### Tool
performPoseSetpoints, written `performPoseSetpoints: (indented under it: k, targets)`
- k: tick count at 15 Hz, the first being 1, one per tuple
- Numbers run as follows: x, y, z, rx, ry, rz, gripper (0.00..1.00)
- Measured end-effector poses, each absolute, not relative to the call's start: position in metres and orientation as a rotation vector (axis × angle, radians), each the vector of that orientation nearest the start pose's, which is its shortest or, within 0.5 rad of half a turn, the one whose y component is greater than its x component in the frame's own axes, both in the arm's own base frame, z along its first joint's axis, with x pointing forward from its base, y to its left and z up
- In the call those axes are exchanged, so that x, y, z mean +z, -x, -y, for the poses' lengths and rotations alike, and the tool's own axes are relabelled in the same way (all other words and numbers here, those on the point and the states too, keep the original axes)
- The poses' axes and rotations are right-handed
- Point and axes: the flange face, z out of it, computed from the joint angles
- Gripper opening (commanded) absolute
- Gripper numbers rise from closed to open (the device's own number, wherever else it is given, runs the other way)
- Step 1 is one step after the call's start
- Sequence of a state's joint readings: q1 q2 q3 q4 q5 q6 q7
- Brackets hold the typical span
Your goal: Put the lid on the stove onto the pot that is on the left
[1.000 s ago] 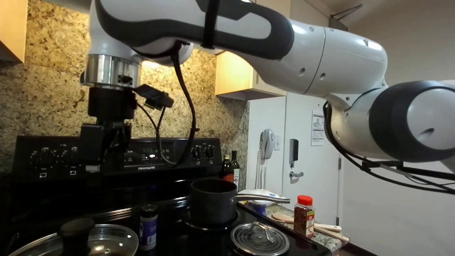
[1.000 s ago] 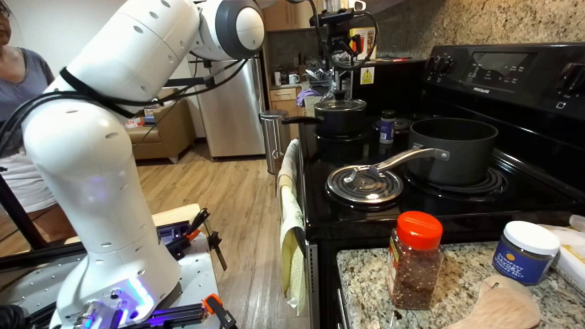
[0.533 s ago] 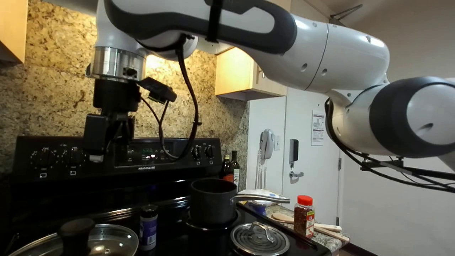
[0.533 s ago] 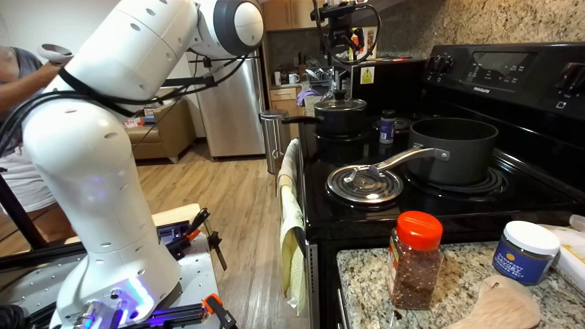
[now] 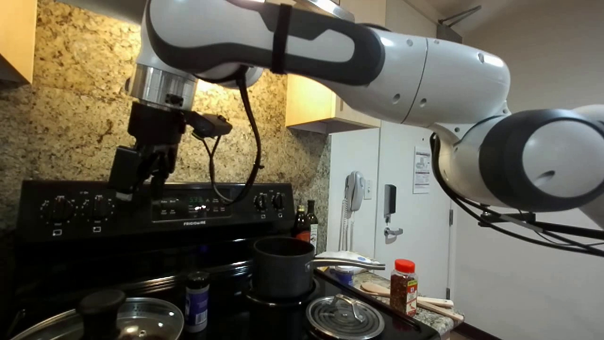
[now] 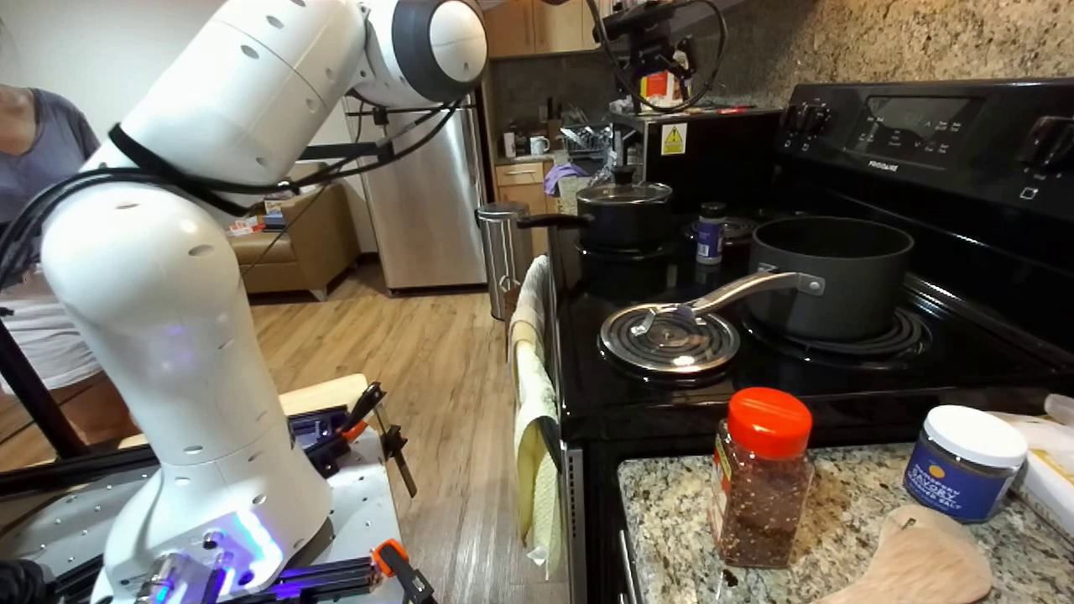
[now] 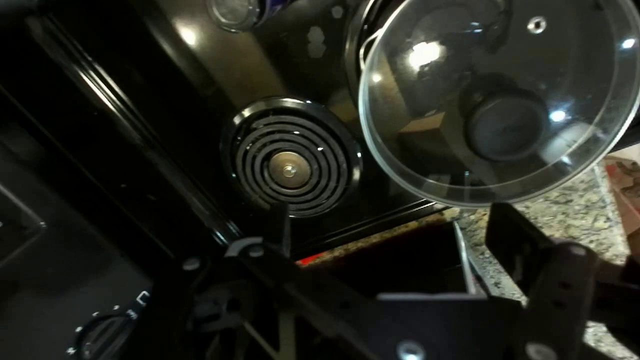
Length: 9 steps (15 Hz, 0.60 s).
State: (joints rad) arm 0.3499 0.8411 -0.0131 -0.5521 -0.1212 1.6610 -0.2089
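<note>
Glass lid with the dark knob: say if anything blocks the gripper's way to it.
Nothing visible: the wrist view shows no object between the open gripper and the lid, which already sits on the dark pot. The purple-labelled shaker stands clear of that path.

- The lid (image 6: pixel 623 194) is round clear glass with a shiny rim, a small vent ring and a black knob standing upright at its centre.
- It rests on the pot (image 6: pixel 629 225), looking level, covering its mouth.
- The pot, low and dark, stands upright on a burner (image 6: pixel 621 251), its long black handle jutting out sideways.
</note>
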Motion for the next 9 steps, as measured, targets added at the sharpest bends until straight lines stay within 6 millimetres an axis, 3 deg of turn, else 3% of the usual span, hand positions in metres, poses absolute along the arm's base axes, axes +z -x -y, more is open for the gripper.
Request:
performPoseSetpoints:
  k: [4,9]
  targets:
    - [0.54,-0.738,-0.212,-0.405,3.175,0.778,1.0]
    - [0.522,-0.736,-0.191,-0.261,3.236,0.629,1.0]
